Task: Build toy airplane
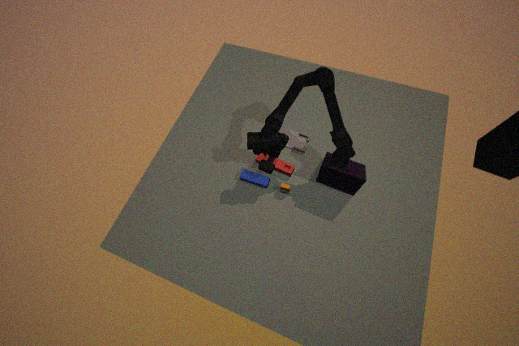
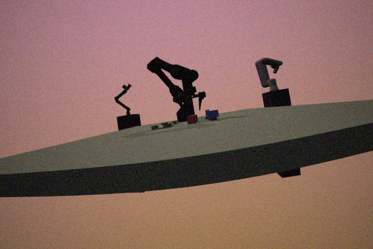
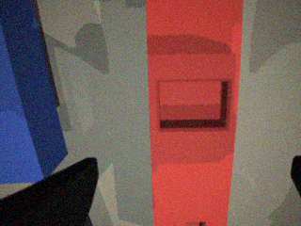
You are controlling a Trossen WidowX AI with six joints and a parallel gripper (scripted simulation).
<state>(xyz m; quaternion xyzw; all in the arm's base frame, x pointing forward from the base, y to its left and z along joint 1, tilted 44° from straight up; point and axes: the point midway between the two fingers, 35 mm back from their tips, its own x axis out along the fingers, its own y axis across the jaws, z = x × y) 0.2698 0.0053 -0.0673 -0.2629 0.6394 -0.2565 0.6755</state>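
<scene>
The red fuselage (image 1: pixel 284 165) (image 2: pixel 192 118) (image 3: pixel 193 188) lies flat on the grey-green table (image 1: pixel 209 228), beside the jig rather than in it. One rectangular socket on its top shows in the wrist view. My gripper (image 1: pixel 267 160) (image 2: pixel 199 99) (image 3: pixel 195 167) is open and empty. It hangs just above the fuselage with a finger on each side. The blue wing (image 1: pixel 254 177) (image 2: pixel 212 114) (image 3: pixel 21 122) lies flat beside the fuselage. The small yellow tail fin (image 1: pixel 285 187) sits near it. The pale grey jig (image 1: pixel 299 140) (image 2: pixel 164 125) stands empty behind my gripper.
My arm's dark purple base block (image 1: pixel 341 174) stands right of the parts. In the exterior view a small black arm (image 2: pixel 123 101) and a grey arm (image 2: pixel 268 74) stand on dark blocks far off. A dark block (image 1: pixel 499 149) lies off the table at the right.
</scene>
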